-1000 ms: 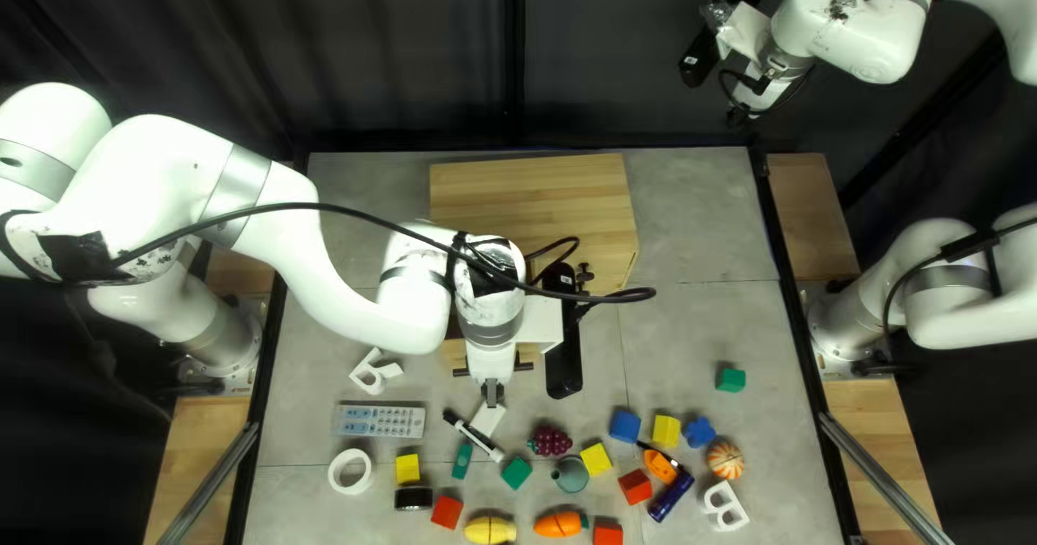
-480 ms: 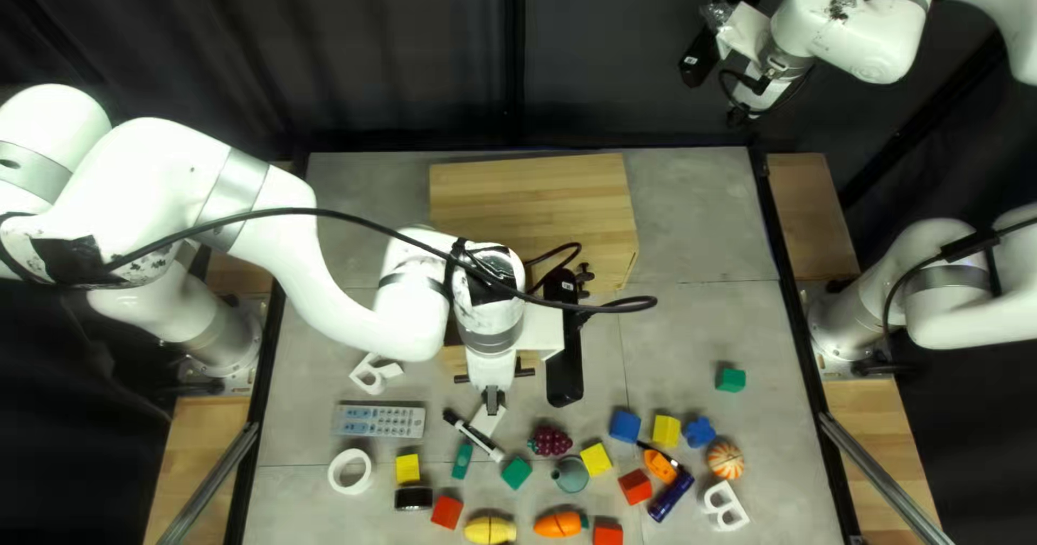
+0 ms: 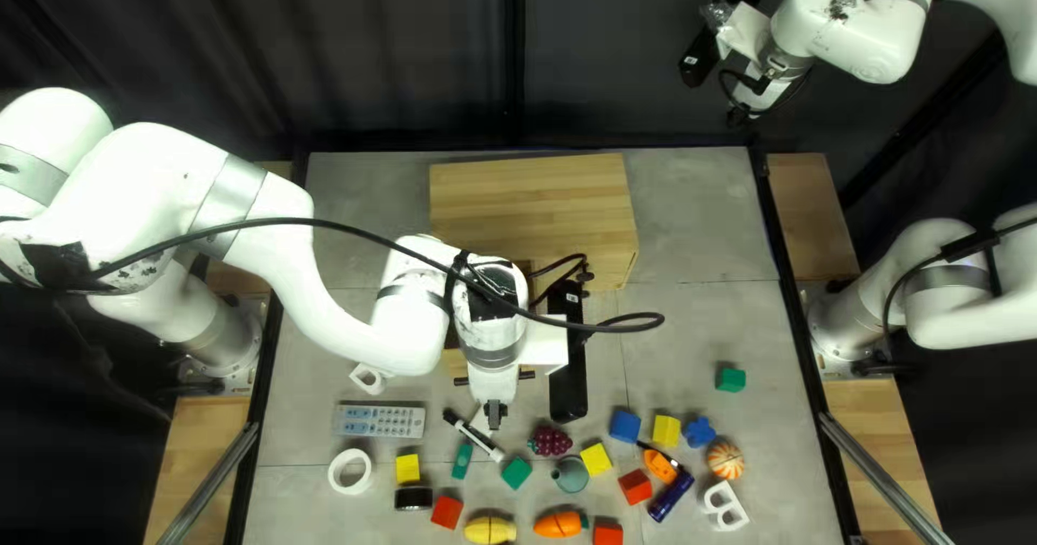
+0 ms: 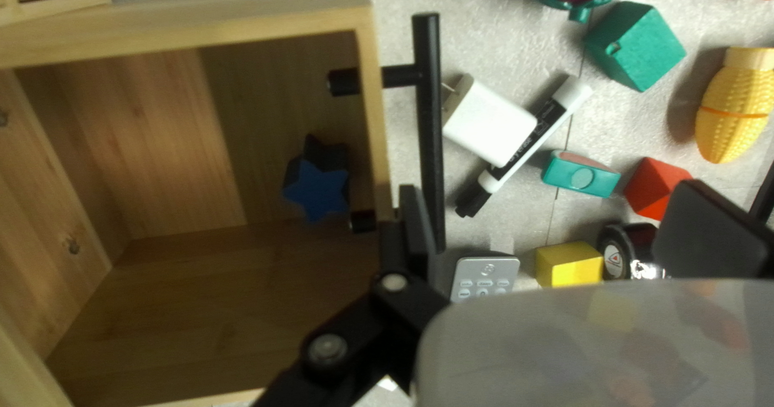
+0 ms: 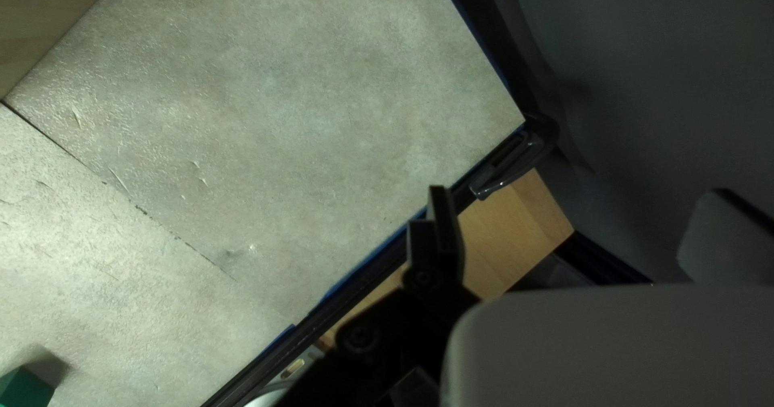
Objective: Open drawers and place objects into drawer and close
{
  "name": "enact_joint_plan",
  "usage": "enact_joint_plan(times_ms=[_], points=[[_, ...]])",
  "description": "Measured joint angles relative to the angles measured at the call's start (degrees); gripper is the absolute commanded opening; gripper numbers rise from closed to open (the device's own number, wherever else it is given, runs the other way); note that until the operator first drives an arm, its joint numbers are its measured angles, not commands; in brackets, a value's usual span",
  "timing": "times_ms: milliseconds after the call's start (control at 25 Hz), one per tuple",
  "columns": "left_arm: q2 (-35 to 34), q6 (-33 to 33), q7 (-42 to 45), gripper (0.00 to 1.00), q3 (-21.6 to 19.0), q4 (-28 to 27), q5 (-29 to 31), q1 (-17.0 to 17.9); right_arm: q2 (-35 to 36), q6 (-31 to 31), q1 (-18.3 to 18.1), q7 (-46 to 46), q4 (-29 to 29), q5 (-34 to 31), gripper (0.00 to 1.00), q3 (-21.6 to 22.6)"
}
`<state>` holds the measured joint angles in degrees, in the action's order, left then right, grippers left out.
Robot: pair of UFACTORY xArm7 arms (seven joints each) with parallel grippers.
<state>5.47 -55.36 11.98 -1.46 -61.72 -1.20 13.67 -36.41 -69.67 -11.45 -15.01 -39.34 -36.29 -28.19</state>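
My left gripper (image 3: 495, 413) is over the table in front of the wooden cabinet (image 3: 529, 202), beside a white plug adapter (image 3: 479, 421) that it partly covers. In the left wrist view the gripper (image 4: 558, 217) has its fingers wide apart, nothing held; one overlaps the drawer's black handle (image 4: 431, 125). The drawer (image 4: 367, 60) stands pulled out with a blue star (image 4: 320, 187) inside. Ahead of the gripper, the adapter (image 4: 492, 122) touches a marker (image 4: 524, 150). My right gripper (image 3: 769, 68) hangs raised beyond the table; in its wrist view the gripper (image 5: 576, 229) is open and empty.
Near the gripper lie a remote (image 3: 378, 421), toy grapes (image 3: 550, 441), a teal block (image 3: 516, 473) and a tape roll (image 3: 349, 471). Several colored blocks and toy vegetables lie toward the near edge. An orange-striped ball (image 3: 725, 461) is farther right.
My left arm has shifted slightly toward the table's near edge, its gripper now covering more of the white adapter. The white letter near the remote is more hidden by the arm. The right arm is unchanged.
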Motion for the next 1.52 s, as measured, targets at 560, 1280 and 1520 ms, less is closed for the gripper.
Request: enact_joint_plan(times_ms=[560,1280,1520], points=[[5.86,-6.18,10.90,1.00,-4.98,-5.18,21.00,9.46,0.00,0.00,0.00,0.00,0.00,0.00,1.00,0.00],[3.04,3.50,-15.45,1.00,-8.10,3.40,22.74,8.87,0.00,0.00,0.00,0.00,0.00,0.00,1.00,0.00],[0.83,8.28,-32.11,1.00,-8.28,7.82,18.08,6.29,0.00,0.00,0.00,0.00,0.00,0.00,1.00,0.00]])
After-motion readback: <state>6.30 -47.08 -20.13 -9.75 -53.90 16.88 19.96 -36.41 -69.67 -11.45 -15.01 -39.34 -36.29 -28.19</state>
